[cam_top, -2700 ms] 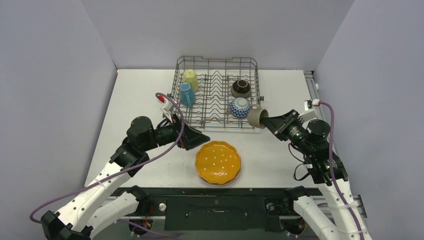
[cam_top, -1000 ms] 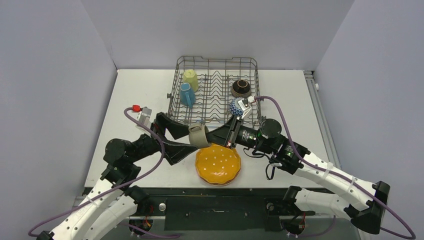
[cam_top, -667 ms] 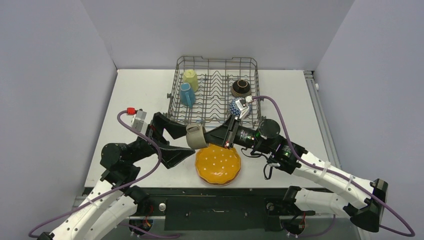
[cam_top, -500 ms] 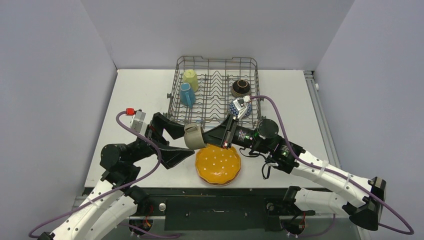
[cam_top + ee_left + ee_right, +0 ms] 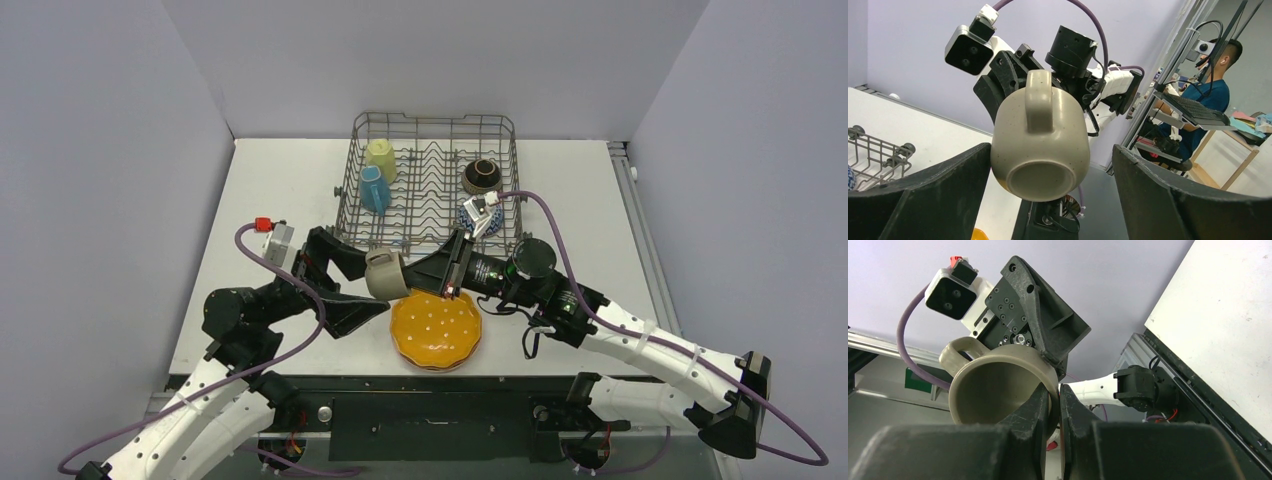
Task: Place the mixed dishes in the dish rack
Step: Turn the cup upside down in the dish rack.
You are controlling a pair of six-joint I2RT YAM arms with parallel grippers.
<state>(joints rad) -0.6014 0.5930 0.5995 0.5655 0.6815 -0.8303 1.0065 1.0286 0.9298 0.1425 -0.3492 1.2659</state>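
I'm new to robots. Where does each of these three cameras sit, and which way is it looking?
Top: above and behind the arms, looking down on the table, rack and plates; both arms show.
Left wrist: on the left arm, looking between its open fingers at the mug; a seated person beyond.
Right wrist: on the right arm, looking along its fingers, shut on the mug's rim.
Shared: both wrist views face each other across the mug.
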